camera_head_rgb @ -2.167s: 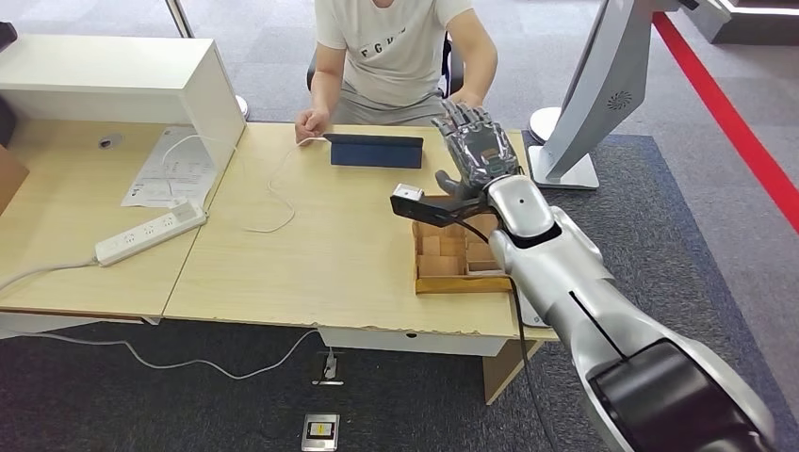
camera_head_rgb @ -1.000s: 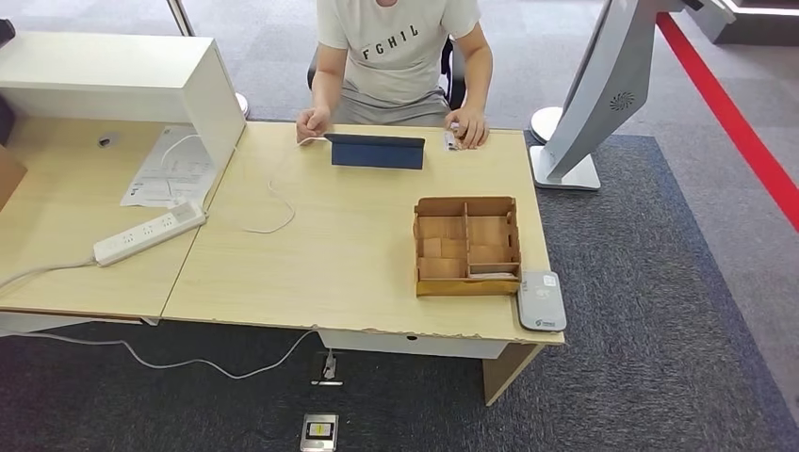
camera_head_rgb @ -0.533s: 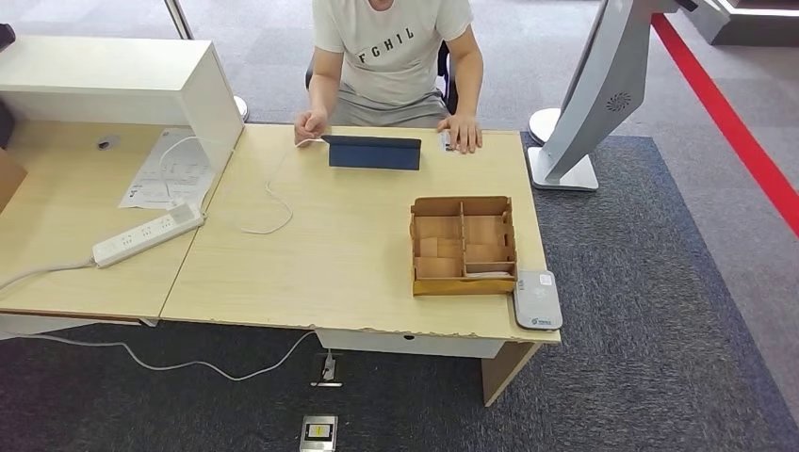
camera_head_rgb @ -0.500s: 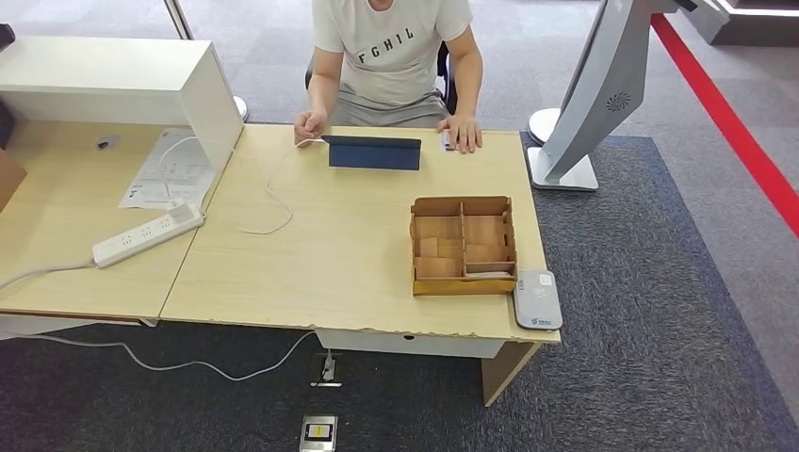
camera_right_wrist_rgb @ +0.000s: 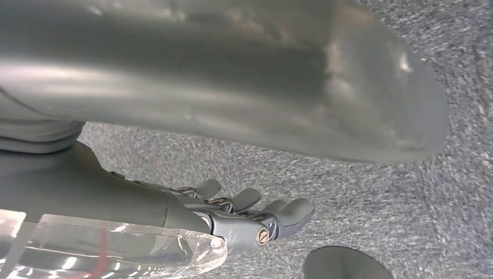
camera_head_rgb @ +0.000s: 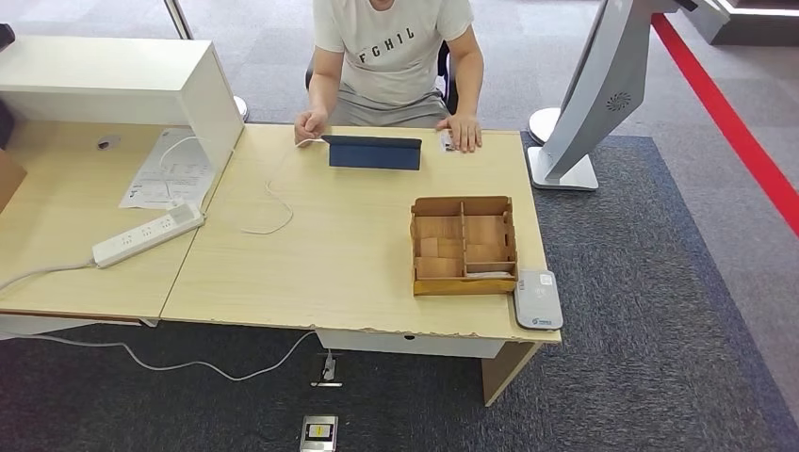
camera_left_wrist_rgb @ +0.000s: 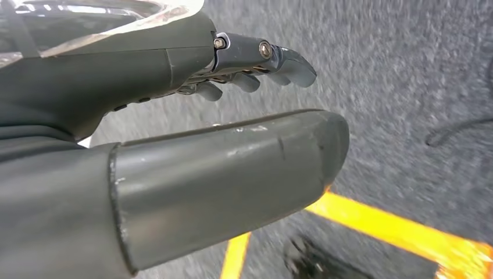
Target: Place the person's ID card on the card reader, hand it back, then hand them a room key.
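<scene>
The grey card reader [camera_head_rgb: 538, 299] lies at the table's near right corner, beside a cardboard divider box [camera_head_rgb: 464, 245]. A pale card [camera_head_rgb: 492, 274] lies in the box's near right compartment. The person [camera_head_rgb: 394, 52] sits at the far side, one hand resting on a small pale card [camera_head_rgb: 447, 141] at the table's far edge. My left hand [camera_left_wrist_rgb: 174, 64] hangs over grey carpet with its fingers stretched out, holding nothing. My right hand [camera_right_wrist_rgb: 192, 215] also hangs over carpet with its fingers apart, holding nothing.
A dark blue folio [camera_head_rgb: 374, 152] lies in front of the person, with a white cable beside it. A power strip [camera_head_rgb: 149, 234], papers [camera_head_rgb: 170, 169] and a white cabinet [camera_head_rgb: 122, 85] occupy the left table. A grey kiosk stand [camera_head_rgb: 589, 94] rises to the right of the table.
My right arm, stretched over the box toward the person 2.2 s ago, has dropped out of the head view. The person's hand now rests on the table with a small card.
</scene>
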Robot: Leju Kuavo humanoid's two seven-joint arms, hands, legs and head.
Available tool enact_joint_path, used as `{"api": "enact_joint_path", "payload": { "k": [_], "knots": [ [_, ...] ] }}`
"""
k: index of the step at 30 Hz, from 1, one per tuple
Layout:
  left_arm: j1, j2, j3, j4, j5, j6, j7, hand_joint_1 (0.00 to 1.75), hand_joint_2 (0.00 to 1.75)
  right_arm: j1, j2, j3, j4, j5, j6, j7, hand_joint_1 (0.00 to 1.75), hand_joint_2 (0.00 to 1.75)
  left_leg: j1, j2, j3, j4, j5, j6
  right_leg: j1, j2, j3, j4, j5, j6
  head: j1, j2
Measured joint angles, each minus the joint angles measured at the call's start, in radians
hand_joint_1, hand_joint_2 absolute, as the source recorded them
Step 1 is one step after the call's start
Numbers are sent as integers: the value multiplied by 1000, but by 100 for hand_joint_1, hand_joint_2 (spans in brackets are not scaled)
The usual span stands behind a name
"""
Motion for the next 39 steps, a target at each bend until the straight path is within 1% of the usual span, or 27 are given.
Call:
{"api": "enact_joint_path", "payload": {
  "k": [2,4,5,9,11,15,17,20,23,26,30,33,36,39],
  "knots": [
    [3,1,-27,0,-110,13,10,0,0,0,3,0,2,9,0,5,0,0,0,0,0,0,0,0,0,0,0,0,0,0,0,0],
    [6,2,-69,0,-205,17,-6,0,0,0,6,0,2,19,2,7,0,0,0,0,0,0,0,0,0,0,0,0,0,0,0,0],
    [7,2,-89,0,-226,16,-19,0,0,0,7,0,3,23,4,7,0,0,0,0,0,0,0,0,0,0,0,0,0,0,0,0],
    [9,-7,-145,0,-237,-25,-58,0,0,0,12,0,3,41,15,0,0,0,0,0,0,0,0,0,0,0,0,0,0,0,0,0],
    [12,-18,-168,1,-235,-19,-96,0,0,0,14,0,3,51,19,-8,0,0,0,0,0,0,0,0,0,0,0,0,0,0,0,0],
    [12,-31,-183,3,-143,-5,-207,0,0,0,16,1,4,48,21,-18,0,0,-1,0,0,0,0,0,-1,0,0,0,0,0,0,0],
    [10,-30,-181,3,-87,-17,-217,0,0,0,16,1,4,44,21,-24,0,0,-1,0,0,0,0,0,0,0,0,0,0,0,0,0],
    [9,-26,-160,3,9,-41,-201,0,0,0,17,1,6,37,20,-37,0,0,0,0,0,0,0,0,0,0,0,0,0,0,0,0],
    [6,-21,-123,3,106,-63,-176,0,0,0,18,1,7,32,19,-46,0,0,0,0,0,0,0,0,0,0,0,0,0,0,0,0],
    [4,-17,-94,3,169,-65,-142,0,0,0,21,1,7,29,17,-45,0,0,0,0,0,0,0,0,0,0,0,0,0,0,0,0],
    [4,-10,-88,3,103,6,-64,0,0,0,25,0,7,26,11,-41,0,0,0,0,0,0,0,0,0,0,0,0,0,0,0,0],
    [4,-1,-87,3,98,48,-15,0,0,0,26,0,7,28,9,-41,0,0,0,0,0,0,0,0,0,0,0,0,0,0,0,0],
    [4,5,-84,3,88,43,21,0,0,0,27,0,7,32,9,-47,0,0,0,0,0,0,0,0,0,0,0,0,0,0,0,0],
    [4,6,-84,3,78,40,38,0,0,0,29,0,7,40,10,-50,0,0,0,0,0,0,0,0,0,0,0,0,0,0,0,0]
  ]
}}
